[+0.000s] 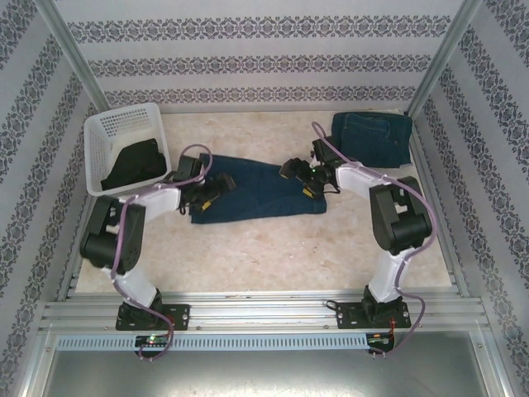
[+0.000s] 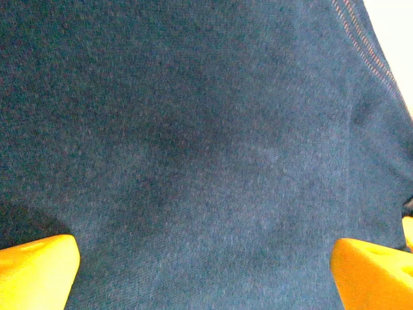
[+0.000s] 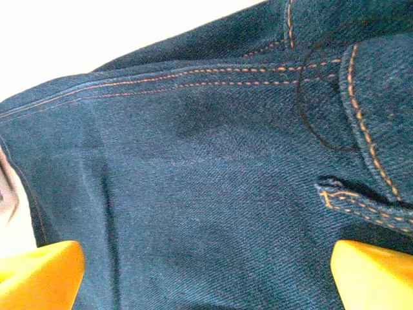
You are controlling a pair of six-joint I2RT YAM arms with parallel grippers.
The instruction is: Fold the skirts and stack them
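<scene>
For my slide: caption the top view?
Denim skirt spread mid-table, folded skirt back right, black skirt in basket.

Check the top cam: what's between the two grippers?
In the top view, the spread dark denim skirt lies flat between the left gripper and right gripper, both open over it.

**Papered Walls, Pale Table**

White wallpaper with dark floral bands point(image 1: 248, 50) covers the far, left and right walls. The evenly lit beige speckled tabletop point(image 1: 273, 248) meets silver aluminium rails point(image 1: 264, 314) at its near edge. Slanted metal posts point(image 1: 70, 50) stand at the far corners.
</scene>
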